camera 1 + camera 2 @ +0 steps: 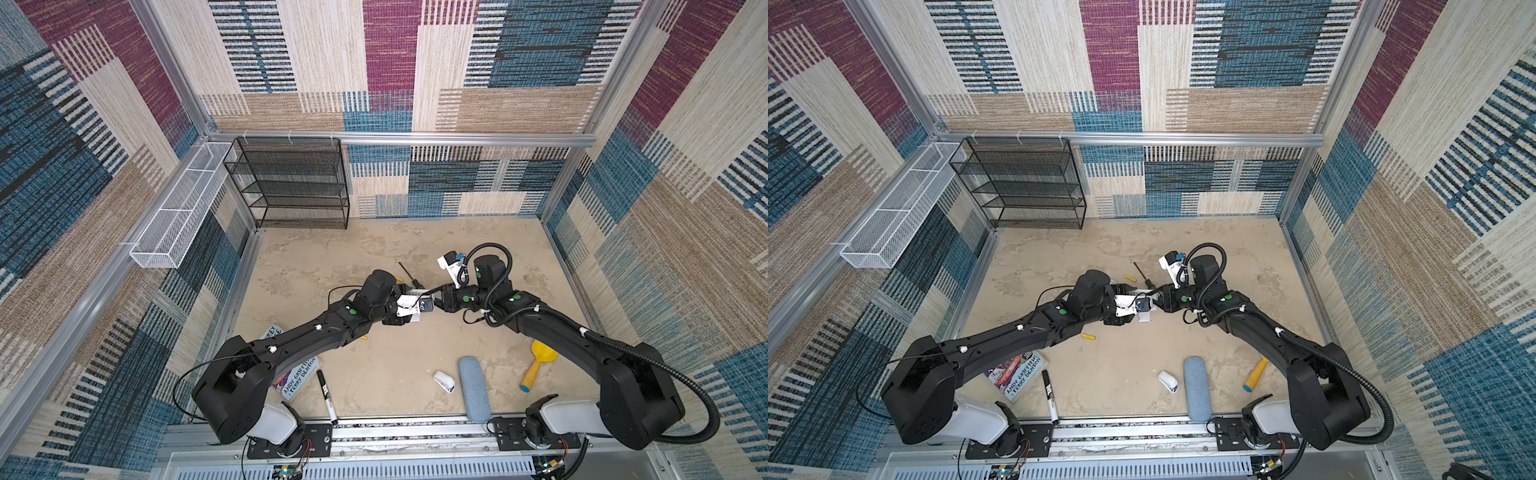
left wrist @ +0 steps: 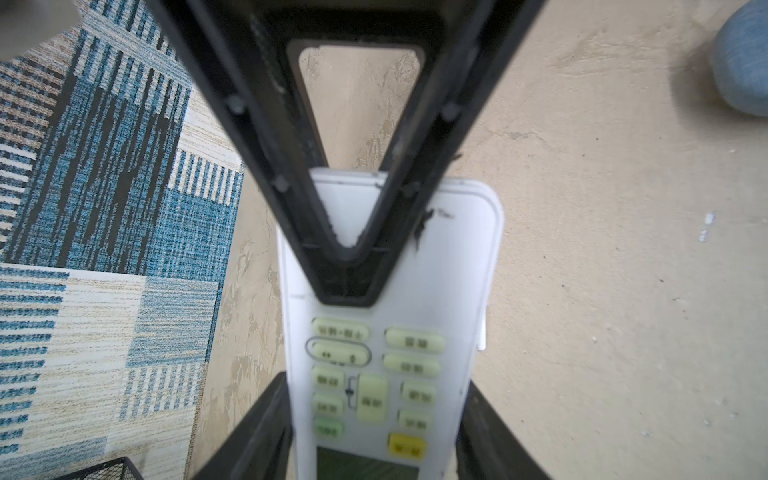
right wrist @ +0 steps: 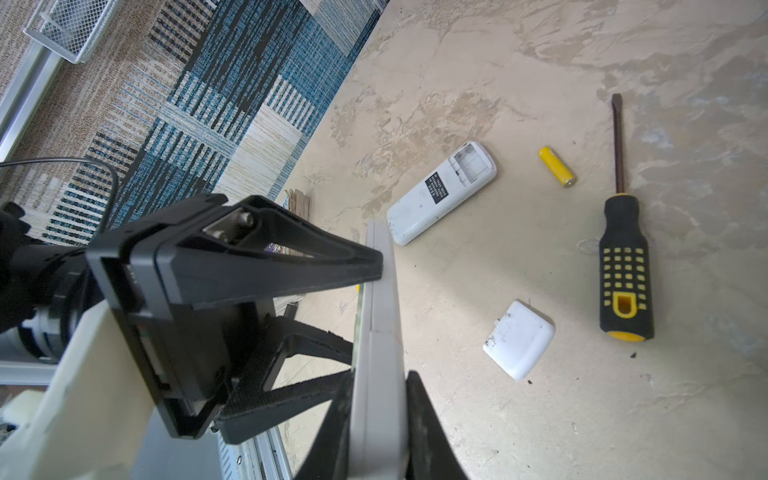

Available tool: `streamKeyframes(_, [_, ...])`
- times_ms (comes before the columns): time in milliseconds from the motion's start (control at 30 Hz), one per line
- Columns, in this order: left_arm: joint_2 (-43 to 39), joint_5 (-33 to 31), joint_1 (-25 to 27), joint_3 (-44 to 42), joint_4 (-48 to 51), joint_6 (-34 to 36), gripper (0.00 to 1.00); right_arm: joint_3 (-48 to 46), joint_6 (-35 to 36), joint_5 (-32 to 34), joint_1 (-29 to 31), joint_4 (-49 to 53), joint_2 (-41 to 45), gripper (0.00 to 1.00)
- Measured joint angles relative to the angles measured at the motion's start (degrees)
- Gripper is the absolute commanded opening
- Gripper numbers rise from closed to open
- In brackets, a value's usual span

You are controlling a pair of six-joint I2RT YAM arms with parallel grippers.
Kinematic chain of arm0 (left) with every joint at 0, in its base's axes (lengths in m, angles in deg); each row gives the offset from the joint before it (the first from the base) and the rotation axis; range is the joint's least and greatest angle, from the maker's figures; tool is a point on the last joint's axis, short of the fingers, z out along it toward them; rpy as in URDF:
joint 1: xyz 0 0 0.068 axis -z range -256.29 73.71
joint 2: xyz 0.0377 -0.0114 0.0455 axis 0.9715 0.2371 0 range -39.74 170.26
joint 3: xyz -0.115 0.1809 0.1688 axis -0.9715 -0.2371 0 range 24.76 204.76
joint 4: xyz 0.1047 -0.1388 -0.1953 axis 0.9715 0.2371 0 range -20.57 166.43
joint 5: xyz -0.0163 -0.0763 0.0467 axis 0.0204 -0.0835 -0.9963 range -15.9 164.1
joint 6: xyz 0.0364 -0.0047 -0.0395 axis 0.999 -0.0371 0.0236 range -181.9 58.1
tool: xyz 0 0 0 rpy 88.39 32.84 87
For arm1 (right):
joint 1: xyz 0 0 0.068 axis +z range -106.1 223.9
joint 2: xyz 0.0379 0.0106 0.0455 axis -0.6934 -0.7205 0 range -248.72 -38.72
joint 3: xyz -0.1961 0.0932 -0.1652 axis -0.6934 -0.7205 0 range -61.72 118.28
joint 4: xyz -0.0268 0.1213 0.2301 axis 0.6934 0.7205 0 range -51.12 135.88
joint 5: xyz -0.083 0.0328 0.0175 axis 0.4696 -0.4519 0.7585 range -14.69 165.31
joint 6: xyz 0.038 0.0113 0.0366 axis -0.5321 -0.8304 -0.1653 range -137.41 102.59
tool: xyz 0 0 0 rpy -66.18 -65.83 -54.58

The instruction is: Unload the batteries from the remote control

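Note:
A white remote control [image 2: 390, 365] hangs in the air between both arms, its pale green buttons facing the left wrist camera. My left gripper [image 2: 376, 415] is opening around its long sides. My right gripper [image 3: 378, 415] is shut on its end across front and back, one finger [image 2: 345, 266] lying over the front. Its battery side is hidden. A second white remote [image 3: 442, 193] lies on the table with its compartment open and empty, its loose cover [image 3: 519, 338] nearby. One yellow battery [image 3: 557, 165] [image 1: 1130, 278] lies beside it, another yellow battery [image 1: 1088, 336] near the left arm.
A black-and-yellow screwdriver [image 3: 623, 249] lies next to the battery. Near the front are a blue-grey case [image 1: 473, 388], white stapler [image 1: 444, 381], yellow scraper [image 1: 538, 363], black marker [image 1: 327, 397] and a book [image 1: 295, 380]. A black wire rack [image 1: 291, 183] stands at the back left.

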Motion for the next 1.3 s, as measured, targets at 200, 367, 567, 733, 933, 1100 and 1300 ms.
streamKeyframes(200, [0.28,-0.74,-0.68,2.03,0.61,-1.81,0.97,0.96,4.17,0.66,0.09,0.15,-0.15,0.10])
streamKeyframes(367, [-0.24,-0.74,-2.95,4.15,3.34,-5.55,0.99,1.25,10.34,4.13,0.52,0.55,1.53,0.11])
streamKeyframes(567, [-3.17,-0.48,-6.56,4.46,7.80,-10.40,0.99,1.20,21.24,9.99,2.78,-0.13,4.52,0.12])
streamKeyframes(733, [-5.92,1.44,-9.62,4.46,10.56,-14.97,0.99,1.62,30.34,14.84,3.82,-0.61,4.66,0.13])
streamKeyframes(933, [-8.35,5.53,-10.60,4.94,14.12,-16.06,1.00,-2.05,42.80,19.06,5.79,-4.26,7.45,0.13])
streamKeyframes(1100, [-7.56,6.82,-10.71,5.70,15.98,-15.15,0.99,-4.33,51.39,20.65,6.91,-7.61,9.14,0.12])
streamKeyframes(1300, [-7.61,7.87,-10.49,4.20,15.15,-10.29,0.99,-7.04,60.02,20.48,8.90,-9.84,10.78,0.12])
